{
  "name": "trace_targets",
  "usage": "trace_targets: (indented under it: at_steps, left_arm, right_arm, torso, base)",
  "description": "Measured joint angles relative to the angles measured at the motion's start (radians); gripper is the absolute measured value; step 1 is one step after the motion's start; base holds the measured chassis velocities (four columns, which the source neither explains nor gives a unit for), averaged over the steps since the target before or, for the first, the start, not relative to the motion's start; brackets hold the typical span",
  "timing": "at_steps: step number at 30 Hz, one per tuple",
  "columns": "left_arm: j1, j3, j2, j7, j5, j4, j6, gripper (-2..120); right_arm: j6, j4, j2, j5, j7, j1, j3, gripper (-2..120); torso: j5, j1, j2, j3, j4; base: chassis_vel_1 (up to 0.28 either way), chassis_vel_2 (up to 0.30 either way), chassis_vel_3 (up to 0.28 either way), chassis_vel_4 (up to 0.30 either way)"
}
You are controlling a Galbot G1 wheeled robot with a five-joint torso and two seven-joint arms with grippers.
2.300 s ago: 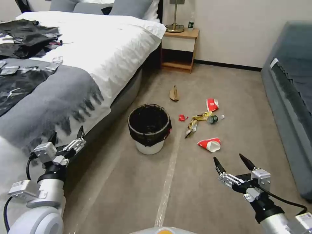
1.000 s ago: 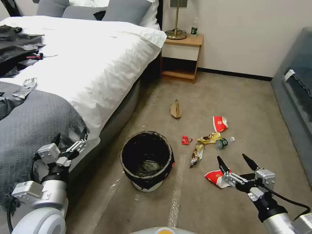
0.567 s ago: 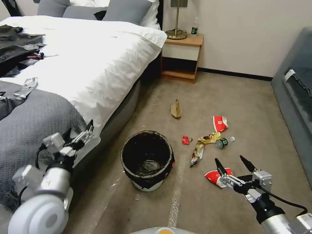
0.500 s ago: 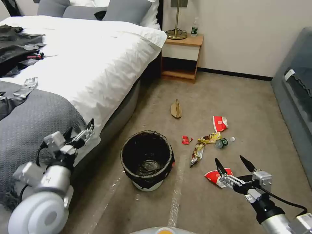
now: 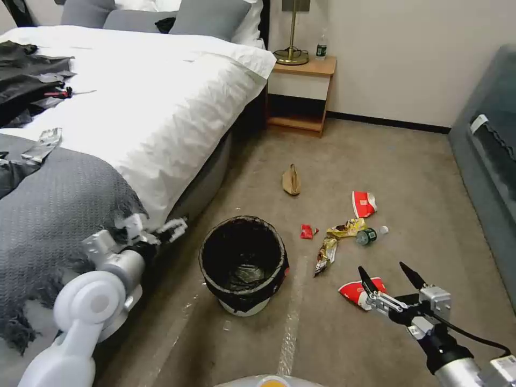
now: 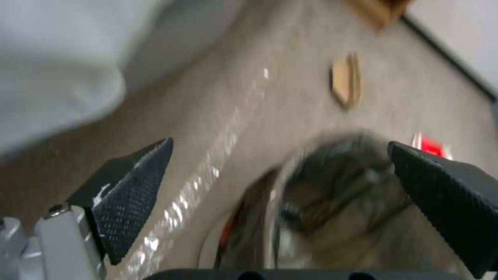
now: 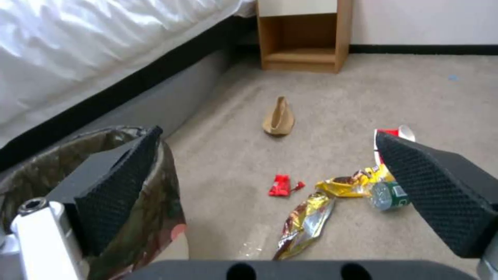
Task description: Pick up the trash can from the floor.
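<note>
A small round white plastic trash can (image 5: 243, 264) with a black bag liner folded over its rim stands upright on the beige-grey carpeted floor (image 5: 376, 145), beside the bed's (image 5: 145, 102) foot and between two pale tape strips (image 5: 289, 333). The left gripper (image 5: 171, 231) hovers just beside the can's rim on the bed side, jaws spread and empty. The right gripper (image 5: 391, 277) hangs well apart on the can's other side, fingers splayed, holding nothing, over a crushed red paper cup (image 5: 352, 293). Gold snack wrappers (image 5: 329, 248) and a green-labelled bottle (image 5: 367, 236) lie beyond; their lettering is unreadable.
</note>
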Motion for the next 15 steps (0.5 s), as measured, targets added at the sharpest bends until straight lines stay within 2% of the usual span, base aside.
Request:
trace_targets:
  at_steps: [7,15]
  left_arm:
    - [-0.092,0.117,-0.009,-0.04,0.018,0.094,0.039,100]
    - [-0.156,0.163,-0.016,-0.063,-0.001,0.16,0.048,100]
  right_arm:
    - [-0.003,-0.031,0.0,-0.003,0.006,0.016,0.019,100]
    - [-0.004,-0.037,0.0,-0.004,0.007,0.02,0.023,100]
  torso:
    - [0.0001,0.0,0.0,0.0,-0.0002]
    - [-0.0001,0.0,0.0,0.0,-0.0002]
  base:
    - [0.0,0.0,0.0,0.0]
    - [0.0,0.0,0.0,0.0]
